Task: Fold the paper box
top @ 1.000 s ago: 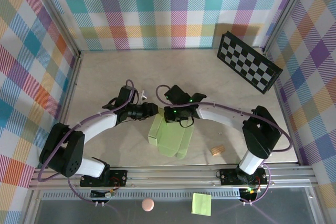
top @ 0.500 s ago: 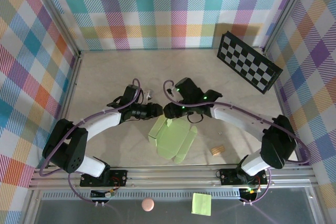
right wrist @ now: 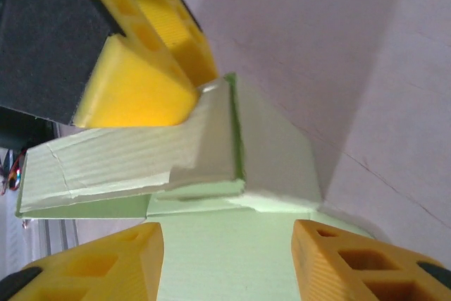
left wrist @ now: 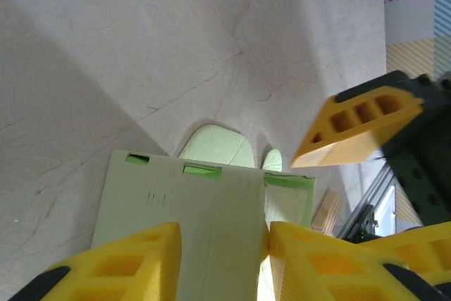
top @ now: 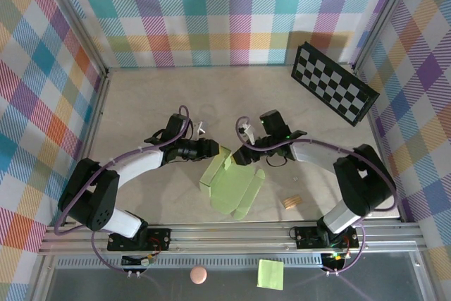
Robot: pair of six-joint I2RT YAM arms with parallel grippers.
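My left gripper [left wrist: 222, 259] is cut off at the bottom edge, and it hides part of the paper box [left wrist: 211, 209]. My right gripper [right wrist: 225, 262] maybe stands open; its fingertips run off the picture.

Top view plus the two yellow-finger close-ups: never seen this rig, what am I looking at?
Two robot arms are bolted at the table's near edge. The overhead camera sits above and behind them; each close-up comes from a camera on one wrist, and the yellow blocks are that arm's fingers. The left gripper pinches a flap of the paper box, a pale green card sheet lying half folded. The right gripper is open, its fingers in the air by the card with nothing between them. A checkerboard and a small wooden block also lie there.
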